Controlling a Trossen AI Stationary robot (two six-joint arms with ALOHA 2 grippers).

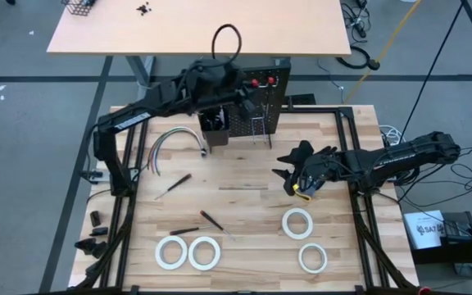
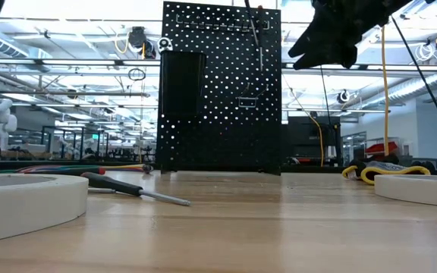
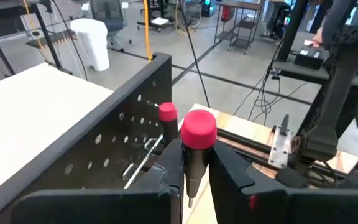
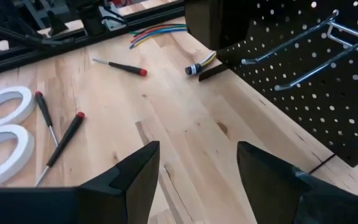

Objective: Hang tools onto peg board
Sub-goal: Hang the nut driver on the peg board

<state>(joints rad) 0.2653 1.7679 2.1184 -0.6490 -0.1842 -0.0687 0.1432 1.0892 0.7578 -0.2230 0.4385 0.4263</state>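
The black peg board [image 1: 256, 106] stands upright at the table's far middle, with wire hooks [image 4: 303, 37] and a small black bin [image 1: 214, 123]. My left gripper [image 1: 248, 88] is at the board's top edge, shut on a screwdriver with a black handle and a red cap [image 3: 197, 127]. A second red-capped screwdriver [image 3: 167, 112] sits at the board's top just beyond it. My right gripper [image 1: 289, 176] is open and empty above the table, right of the middle. Three screwdrivers [image 1: 173, 187] [image 1: 185, 232] [image 1: 213, 220] and several white tape rolls [image 1: 205, 252] [image 1: 298, 223] lie flat on the table. My left gripper pinches the screwdriver's black handle [image 3: 194, 163] between its two fingers, just below the red cap. The fingers come about level from the table's left and lie across the handle. The screwdriver stands upright, cap up, clear of the table beside the peg board's top [image 3: 104, 134].
A curved grey cable bundle [image 1: 174, 139] lies left of the board. A black-and-yellow flat object [image 1: 301, 192] lies under my right gripper. Bare tabletop [image 1: 244, 176] stretches in front of the board. A second table [image 1: 195, 24] stands behind the board.
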